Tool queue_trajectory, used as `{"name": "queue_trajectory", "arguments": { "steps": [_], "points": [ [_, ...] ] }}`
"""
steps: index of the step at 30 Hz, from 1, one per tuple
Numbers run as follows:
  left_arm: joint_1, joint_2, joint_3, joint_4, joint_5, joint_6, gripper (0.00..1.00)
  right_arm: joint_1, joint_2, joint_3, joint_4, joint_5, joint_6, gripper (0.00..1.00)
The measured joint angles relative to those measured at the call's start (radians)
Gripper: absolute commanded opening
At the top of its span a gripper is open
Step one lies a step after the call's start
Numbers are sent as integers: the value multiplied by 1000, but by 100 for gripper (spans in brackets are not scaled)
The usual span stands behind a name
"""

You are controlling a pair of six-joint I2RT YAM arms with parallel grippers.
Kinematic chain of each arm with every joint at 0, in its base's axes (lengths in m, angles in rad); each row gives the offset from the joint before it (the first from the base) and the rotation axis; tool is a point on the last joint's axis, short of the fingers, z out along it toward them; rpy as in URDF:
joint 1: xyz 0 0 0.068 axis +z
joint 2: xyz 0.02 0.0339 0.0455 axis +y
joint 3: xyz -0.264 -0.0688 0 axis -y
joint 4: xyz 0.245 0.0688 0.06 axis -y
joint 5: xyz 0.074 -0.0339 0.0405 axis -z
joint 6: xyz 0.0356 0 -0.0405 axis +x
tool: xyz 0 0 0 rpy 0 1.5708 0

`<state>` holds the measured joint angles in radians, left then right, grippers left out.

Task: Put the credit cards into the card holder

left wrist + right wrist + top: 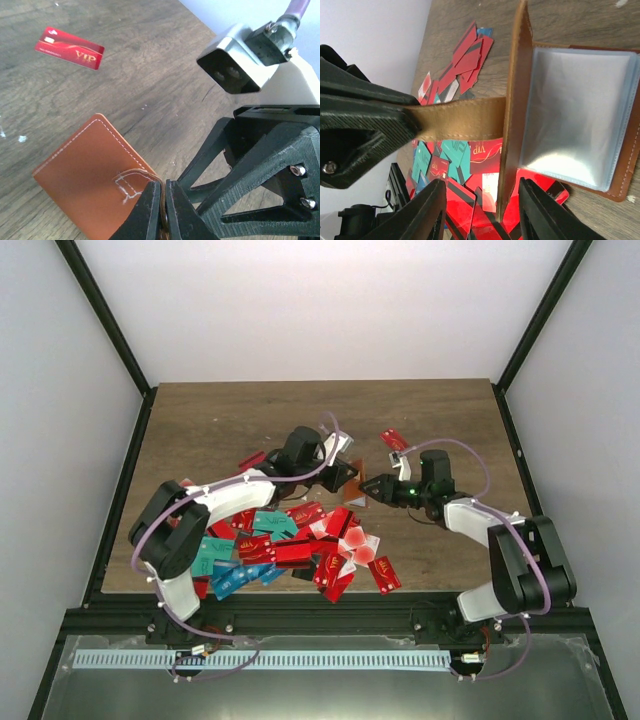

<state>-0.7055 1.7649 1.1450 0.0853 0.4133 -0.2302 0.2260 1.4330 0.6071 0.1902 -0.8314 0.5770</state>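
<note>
closely seen, our left gripper pinches the strap of the card holder, its fingertips hiding the strap's end. our right gripper stands wide astride the brown cover; contact we cannot tell. the credit cards lie heaped just nearer.

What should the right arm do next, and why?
Probably close the right fingers on the cover of the holder. The left fingers pinch its strap, clear sleeves show inside, and the open right fingers seem to straddle the cover's edge, holding no card. A grip there should steady it.
</note>
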Motion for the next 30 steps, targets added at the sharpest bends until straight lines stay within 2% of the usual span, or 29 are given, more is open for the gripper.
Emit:
{"name": "queue_trajectory", "arguments": {
  "steps": [5, 17, 20, 30],
  "points": [
    [5, 70, 30, 3, 45, 10, 5, 0, 32, 8, 0, 47, 9, 27],
    [67, 112, 73, -18, 114, 83, 5, 0, -8, -35, 49, 287, 93, 26],
    [80, 134, 78, -21, 126, 92, 5, 0, 24, -31, 73, 285, 101, 23],
    [102, 211, 98, -24, 157, 100, 5, 0, 282, 33, 135, 202, 135, 21]
  ]
}}
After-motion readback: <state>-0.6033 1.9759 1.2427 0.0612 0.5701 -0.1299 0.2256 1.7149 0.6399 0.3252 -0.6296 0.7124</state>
